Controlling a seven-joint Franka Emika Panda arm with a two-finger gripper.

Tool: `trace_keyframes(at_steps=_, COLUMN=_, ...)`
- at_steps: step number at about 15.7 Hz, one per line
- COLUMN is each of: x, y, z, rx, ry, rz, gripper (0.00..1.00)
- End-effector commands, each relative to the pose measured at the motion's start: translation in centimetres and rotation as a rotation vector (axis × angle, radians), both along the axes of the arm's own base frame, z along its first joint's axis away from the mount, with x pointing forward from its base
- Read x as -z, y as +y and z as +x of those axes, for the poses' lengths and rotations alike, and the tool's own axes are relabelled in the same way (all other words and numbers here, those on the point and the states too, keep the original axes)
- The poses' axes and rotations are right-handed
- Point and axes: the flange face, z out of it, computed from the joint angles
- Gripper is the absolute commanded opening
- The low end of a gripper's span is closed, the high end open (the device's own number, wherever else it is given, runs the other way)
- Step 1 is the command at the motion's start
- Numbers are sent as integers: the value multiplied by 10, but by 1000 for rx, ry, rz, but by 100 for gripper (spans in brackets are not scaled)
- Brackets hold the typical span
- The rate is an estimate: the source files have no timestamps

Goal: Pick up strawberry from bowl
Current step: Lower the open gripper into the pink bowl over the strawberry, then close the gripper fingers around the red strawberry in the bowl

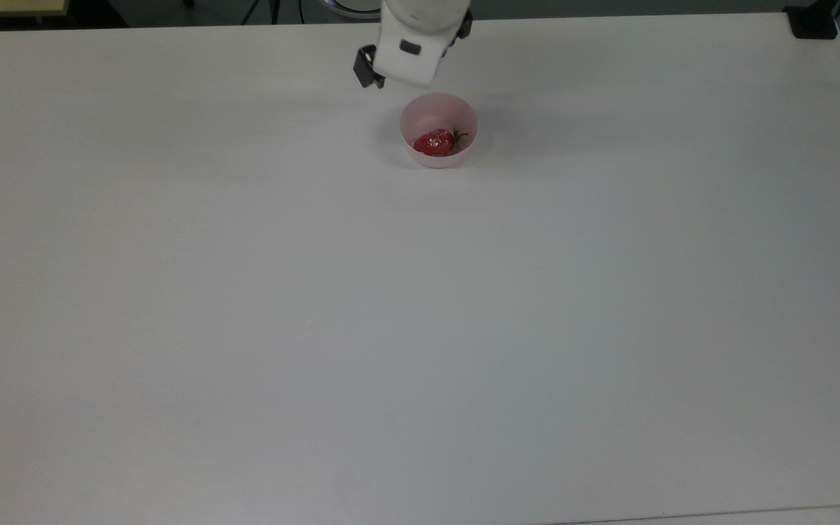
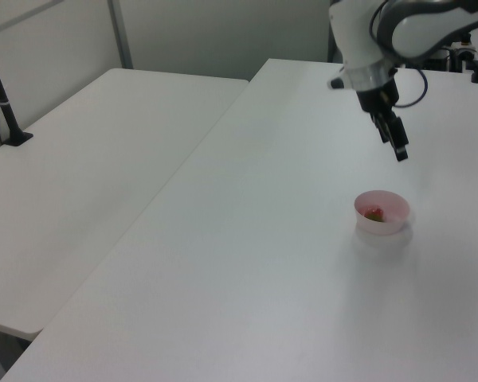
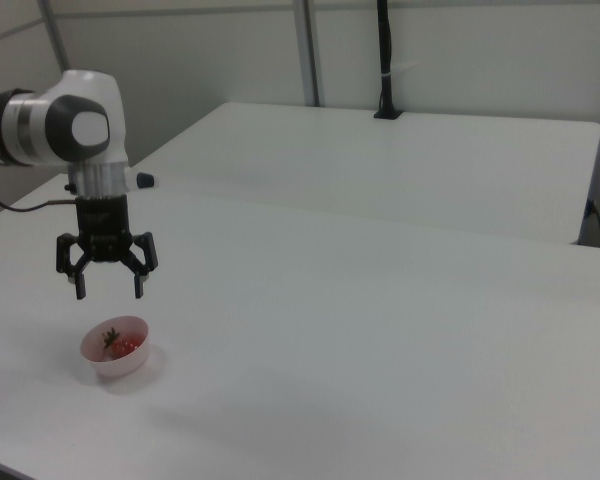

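A small pale pink bowl (image 1: 438,117) stands on the white table near its far edge in the top view, with a red strawberry (image 1: 434,142) lying inside, its green top pointing to the top view's right. The bowl (image 2: 382,212) and strawberry (image 2: 374,213) also show in the left view, and the bowl (image 3: 116,350) with the strawberry (image 3: 126,346) in the right view. My gripper (image 3: 108,291) hangs open above the bowl, its two black fingers spread wide with nothing between them. The arm's white wrist (image 1: 414,40) sits just beyond the bowl's far rim.
The white table (image 1: 420,328) stretches wide and bare around the bowl. A second white table (image 2: 88,175) adjoins it, with a black pole (image 2: 1,99) clamped at its edge. A black clamp (image 1: 812,22) sits at the top view's far right corner.
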Motion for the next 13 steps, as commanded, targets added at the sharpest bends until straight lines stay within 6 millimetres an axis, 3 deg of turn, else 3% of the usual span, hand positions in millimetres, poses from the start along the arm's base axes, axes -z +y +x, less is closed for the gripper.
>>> trace_keyframes(at_steps=1, x=37, y=17, z=-8, rx=0, ry=-15, rz=-31, gripper=100)
trace_keyframes(at_steps=6, x=94, y=41, z=6, rx=-6, ry=-28, rz=-53, gripper=100)
trace_keyframes(at_steps=13, x=110, y=54, z=8, rx=-27, ry=-41, rz=-51, gripper=90)
